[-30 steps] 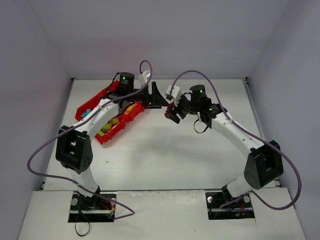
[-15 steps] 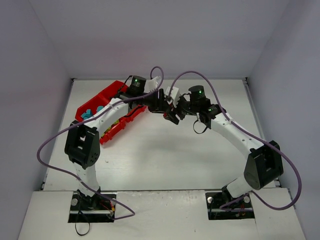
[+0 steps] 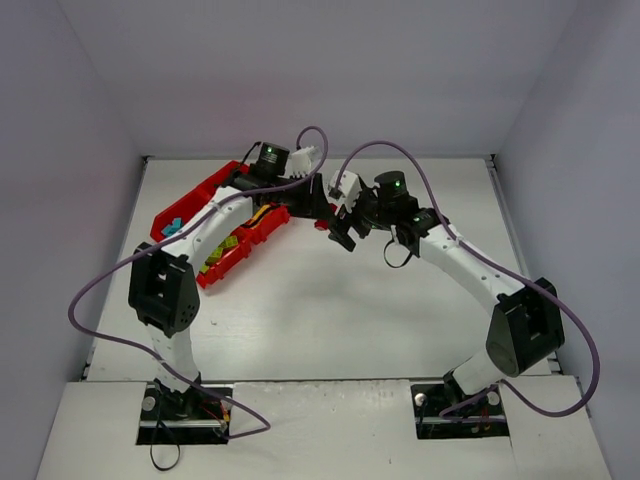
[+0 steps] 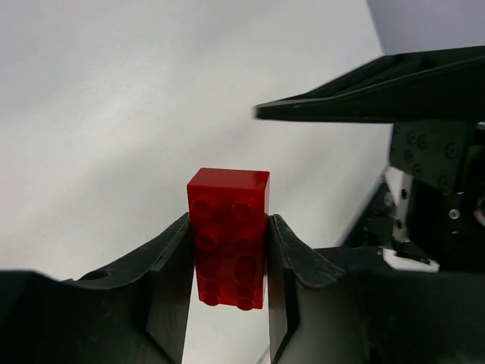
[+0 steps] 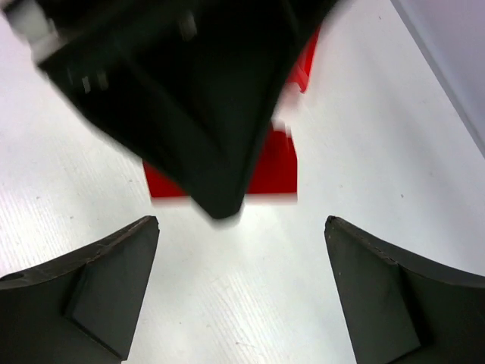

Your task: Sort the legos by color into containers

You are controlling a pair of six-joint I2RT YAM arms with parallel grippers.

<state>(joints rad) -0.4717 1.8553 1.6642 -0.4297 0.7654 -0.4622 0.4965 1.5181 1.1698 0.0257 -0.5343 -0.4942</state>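
Left fingers pinch a red brick by its long sides, studs facing the wrist camera, over the white counter at mid-workspace. Right fingers are spread wide just beside it, with nothing between them. A blurred left finger partly hides the brick in the right wrist view. Red tray at far left holds teal, green and yellow loose bricks.

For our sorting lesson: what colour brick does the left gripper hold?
Glossy red plastic brick, clearest in left wrist view.
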